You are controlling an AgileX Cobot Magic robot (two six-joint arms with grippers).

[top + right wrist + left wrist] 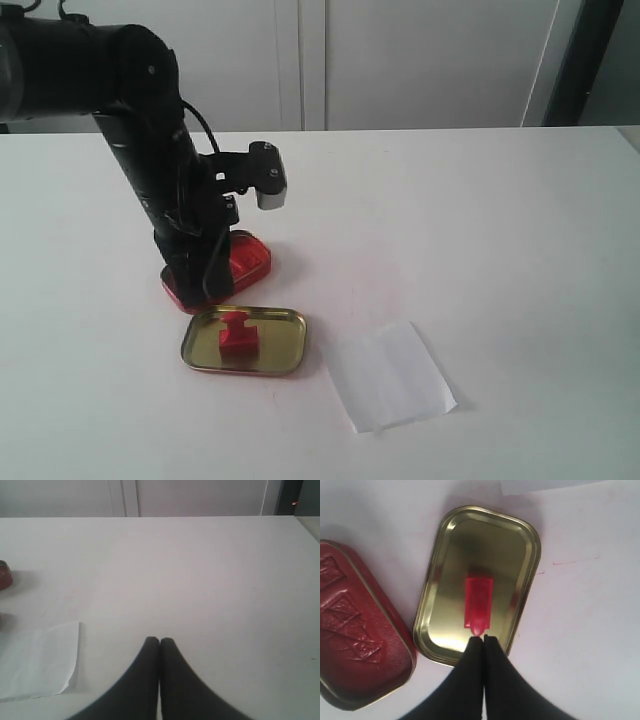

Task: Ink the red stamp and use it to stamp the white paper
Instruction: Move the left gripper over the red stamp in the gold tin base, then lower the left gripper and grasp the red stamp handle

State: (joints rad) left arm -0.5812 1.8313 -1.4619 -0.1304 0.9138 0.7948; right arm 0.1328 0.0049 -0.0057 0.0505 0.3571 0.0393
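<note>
— Position of red stamp (237,335)?
— Upright on the floor of gold tin (285,345). White paper (392,378) lies flat on surface (500,230) just beside that tin; red tin (250,258) sits on its far side.
— Left pincer (483,640)?
— Closed, empty, tips over the gold tin's rim, near the stamp.
— Right pincer (159,641)?
— Closed, empty, above the surface, paper nearby.

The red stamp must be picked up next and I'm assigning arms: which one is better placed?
Left. The left gripper, shut, hovers close to the red stamp in the gold tin; the right gripper, also shut, is off beyond the white paper.
</note>
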